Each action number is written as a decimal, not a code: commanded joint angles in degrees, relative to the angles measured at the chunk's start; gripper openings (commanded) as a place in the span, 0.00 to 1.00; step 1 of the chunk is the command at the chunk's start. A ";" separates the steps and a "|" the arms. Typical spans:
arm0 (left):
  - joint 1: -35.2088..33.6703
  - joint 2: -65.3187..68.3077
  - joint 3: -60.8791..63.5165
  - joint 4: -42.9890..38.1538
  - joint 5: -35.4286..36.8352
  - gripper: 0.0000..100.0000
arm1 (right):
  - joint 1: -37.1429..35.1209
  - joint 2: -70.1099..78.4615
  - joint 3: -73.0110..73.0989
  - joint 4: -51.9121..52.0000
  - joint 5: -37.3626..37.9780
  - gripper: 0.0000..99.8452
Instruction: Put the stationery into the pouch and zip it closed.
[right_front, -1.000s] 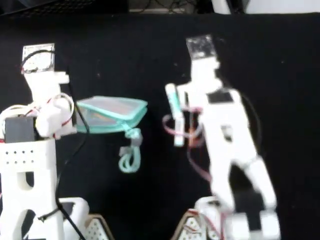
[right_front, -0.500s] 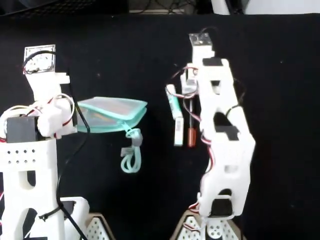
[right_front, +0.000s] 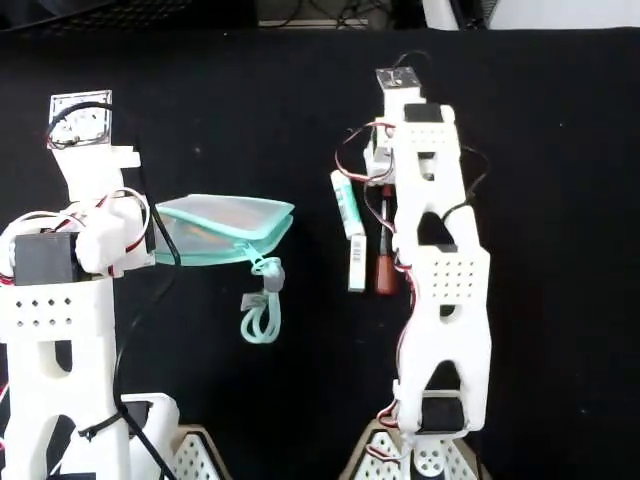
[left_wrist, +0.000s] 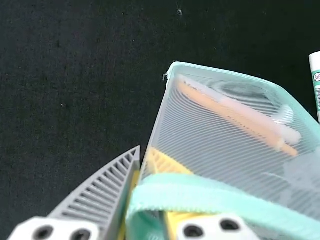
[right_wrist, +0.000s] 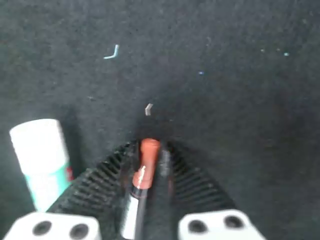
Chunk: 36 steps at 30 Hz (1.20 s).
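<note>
A teal mesh pouch (right_front: 225, 230) is held off the table by its end, with my left gripper (right_front: 152, 240) shut on it. In the left wrist view the pouch (left_wrist: 235, 135) holds an orange pencil (left_wrist: 235, 117) and a white pen, and its edge sits in my left gripper (left_wrist: 147, 160). A red-brown pen (right_front: 384, 268) lies on the black table, right of a white and green glue stick (right_front: 350, 225). My right gripper (right_front: 381, 198) is down over the pen's far end. Up close the right gripper (right_wrist: 146, 152) has both fingers against the pen (right_wrist: 142, 175).
The pouch's teal wrist strap (right_front: 262, 312) hangs down in a loop below it. The glue stick (right_wrist: 42, 160) lies close beside the right gripper. The black table (right_front: 560, 200) stretches to the right of the arm. Both arm bases stand at the near edge.
The right arm has stretched out straight over the table and brought its gripper down onto the pen. The left arm, pouch, pen and glue stick have stayed put.
</note>
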 joint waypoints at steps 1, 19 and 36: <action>-0.57 0.70 0.04 -0.88 0.35 0.03 | -1.76 -0.13 -6.90 5.19 0.62 0.01; -0.66 0.70 0.04 -0.97 0.35 0.03 | -0.70 -15.52 -33.80 21.27 -1.67 0.01; -0.66 0.70 0.13 -0.70 0.35 0.03 | -31.30 -93.58 22.55 -1.14 -4.40 0.01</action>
